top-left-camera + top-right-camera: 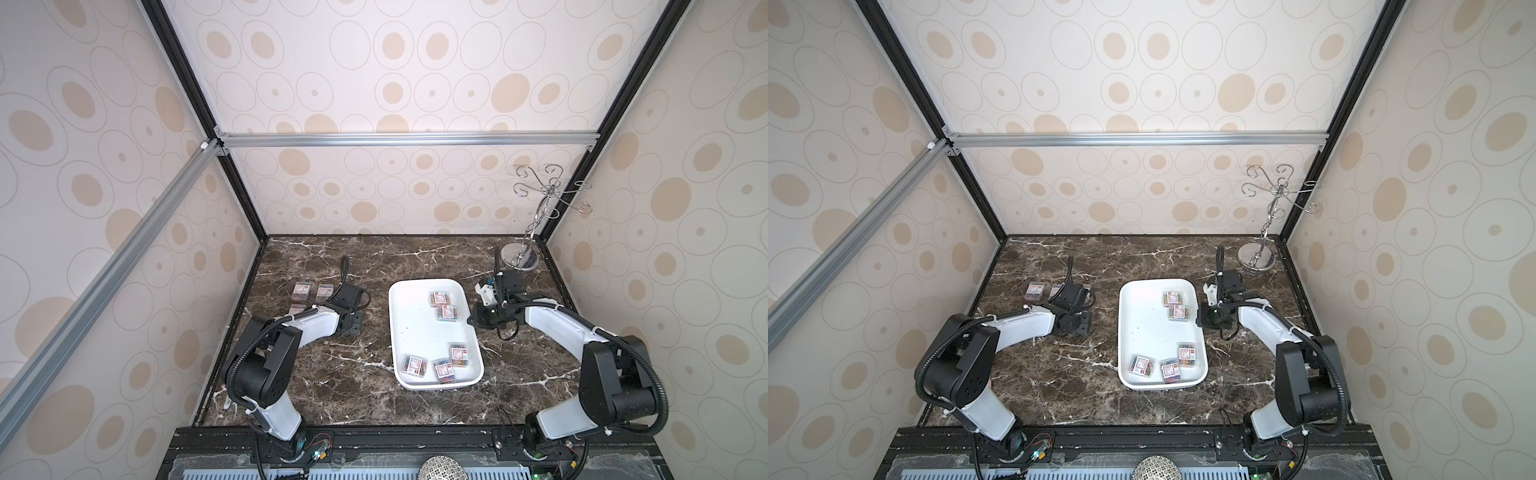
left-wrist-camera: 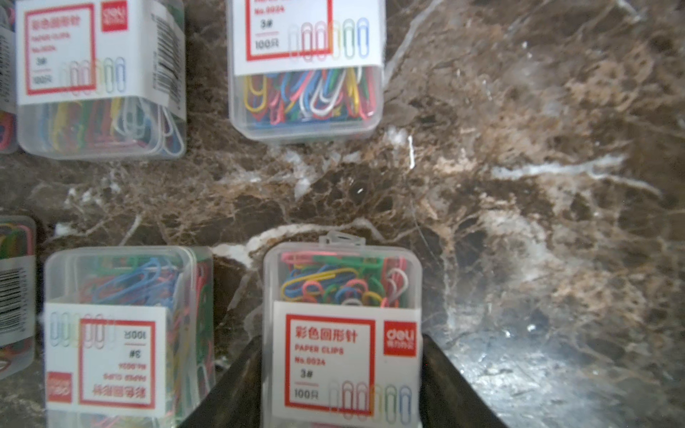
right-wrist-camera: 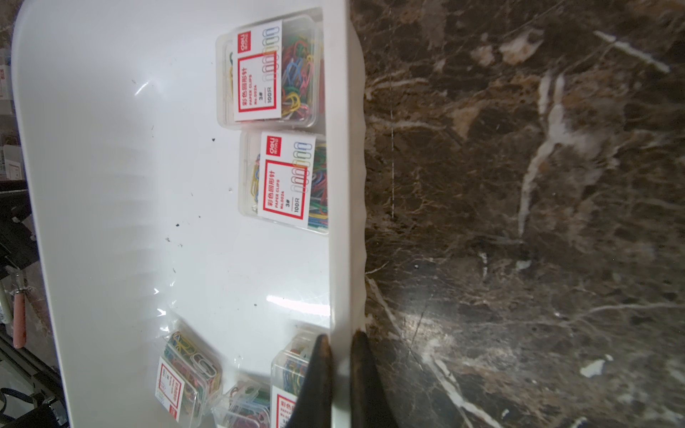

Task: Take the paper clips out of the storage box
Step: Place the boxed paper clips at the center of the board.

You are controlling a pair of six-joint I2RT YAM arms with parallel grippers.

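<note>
In both top views the box (image 1: 415,332) lies mid-frame on the worktop (image 1: 353,266), five clips (image 1: 446,311) inside, other clips (image 1: 301,290) left of it.

Five boxed paper clips (image 1: 447,312) sit inside the storage box (image 1: 415,332).

One storage box (image 1: 415,332) is counted on the single marble table (image 1: 332,257). Five boxes of paper clips (image 1: 447,312) are counted inside it: two at the far end and three at the near end. In the left wrist view six further boxes are counted on the table outside it, all of them cut off by the frame edge. Only three of these boxes (image 1: 300,289) are seen uncovered in a top view. One chrome hook stand (image 1: 519,257) and two arms, the left arm (image 1: 316,324) and the right arm (image 1: 548,320), are counted.
</note>
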